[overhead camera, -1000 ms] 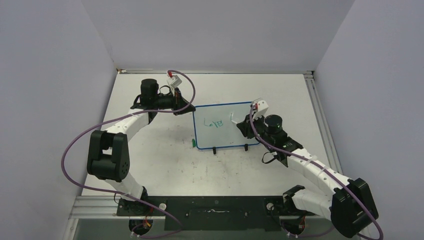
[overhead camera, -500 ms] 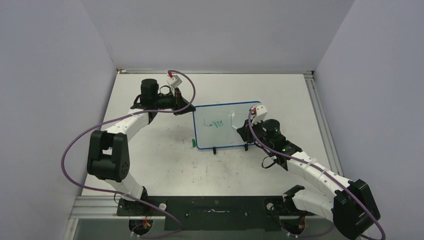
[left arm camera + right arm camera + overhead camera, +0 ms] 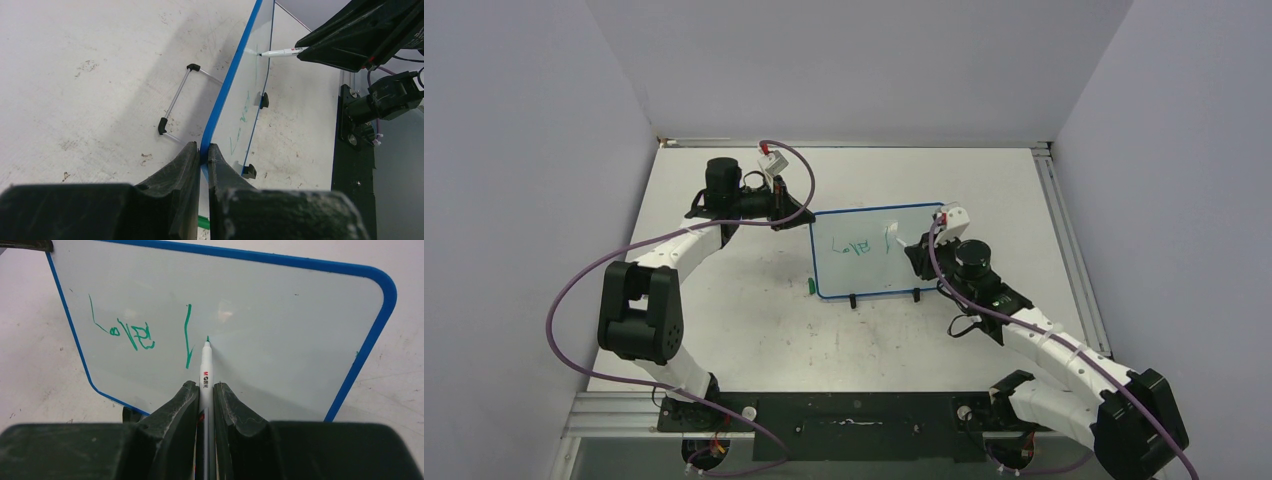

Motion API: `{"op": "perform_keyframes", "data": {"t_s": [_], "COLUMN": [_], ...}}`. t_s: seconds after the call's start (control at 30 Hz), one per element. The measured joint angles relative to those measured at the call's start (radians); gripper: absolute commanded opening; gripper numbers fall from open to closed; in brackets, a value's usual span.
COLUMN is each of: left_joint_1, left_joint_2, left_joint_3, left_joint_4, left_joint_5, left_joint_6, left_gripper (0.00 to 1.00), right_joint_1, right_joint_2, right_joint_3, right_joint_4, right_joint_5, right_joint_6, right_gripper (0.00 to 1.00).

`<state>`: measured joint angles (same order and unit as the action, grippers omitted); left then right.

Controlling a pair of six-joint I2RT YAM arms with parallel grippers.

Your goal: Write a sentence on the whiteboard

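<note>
While the small glossy white whiteboard with the thin blue rim (image 3: pixel 864 272) stands tilted on its two black feet (image 3: pixel 853 300) near the middle of the pale speckled table (image 3: pixel 744 320), both arms are at work on it. The left gripper (image 3: pixel 202 150) is clenched on the blue rim at the board's far left corner, its jaws pinching the edge from both sides. A bent wire stand (image 3: pixel 175 107) lies on the table just behind the board. The right gripper (image 3: pixel 204 390) is clamped on a slim white marker (image 3: pixel 204 362), whose green tip meets the board's surface just right of a long green stroke (image 3: pixel 188 335). The sentence (image 3: pixel 132 332) so far is a short green word toward the board's left side, well inside the rim. To the right of the tip, bare white board runs to the rounded right edge. A small green cap (image 3: pixel 811 287) lies on the table just beside the near left corner. A broad stretch of tabletop separates the board's near edge from the arm bases, and another separates its left edge from the side wall.
</note>
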<state>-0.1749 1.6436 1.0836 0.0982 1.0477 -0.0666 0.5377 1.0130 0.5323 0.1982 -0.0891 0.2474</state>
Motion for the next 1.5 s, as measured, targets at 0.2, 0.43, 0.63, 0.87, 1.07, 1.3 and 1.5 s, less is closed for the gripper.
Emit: {"op": "perform_keyframes", "data": {"t_s": [0.2, 0.43, 0.63, 0.87, 1.07, 1.3, 1.5], "left_joint_1": [0.000, 0.000, 0.000, 0.000, 0.000, -0.001, -0.001], "left_joint_2": [0.000, -0.002, -0.002, -0.002, -0.005, -0.007, -0.007], "left_joint_3": [0.000, 0.000, 0.000, 0.000, 0.000, 0.000, 0.000], "left_joint_4": [-0.001, -0.003, -0.004, -0.004, -0.010, -0.012, -0.012], "left_joint_5": [-0.002, -0.004, -0.004, -0.004, -0.004, -0.006, -0.008], "left_joint_6": [0.000, 0.000, 0.000, 0.000, 0.000, 0.000, 0.000], "left_gripper": [0.00, 0.00, 0.00, 0.00, 0.00, 0.00, 0.00], "right_joint_1": [0.003, 0.017, 0.026, 0.027, 0.027, 0.027, 0.027], "right_joint_2": [-0.013, -0.013, -0.023, -0.103, -0.071, -0.050, -0.050], "right_joint_3": [-0.023, -0.035, -0.035, -0.041, -0.041, -0.041, -0.041], "right_joint_4": [-0.043, -0.073, -0.085, -0.068, -0.053, -0.052, -0.060], "right_joint_5": [0.000, 0.000, 0.003, 0.023, 0.047, 0.061, 0.089], "right_joint_6": [0.004, 0.026, 0.030, 0.045, 0.045, 0.042, 0.041], "right_gripper": [0.05, 0.05, 0.05, 0.05, 0.05, 0.05, 0.05]}}
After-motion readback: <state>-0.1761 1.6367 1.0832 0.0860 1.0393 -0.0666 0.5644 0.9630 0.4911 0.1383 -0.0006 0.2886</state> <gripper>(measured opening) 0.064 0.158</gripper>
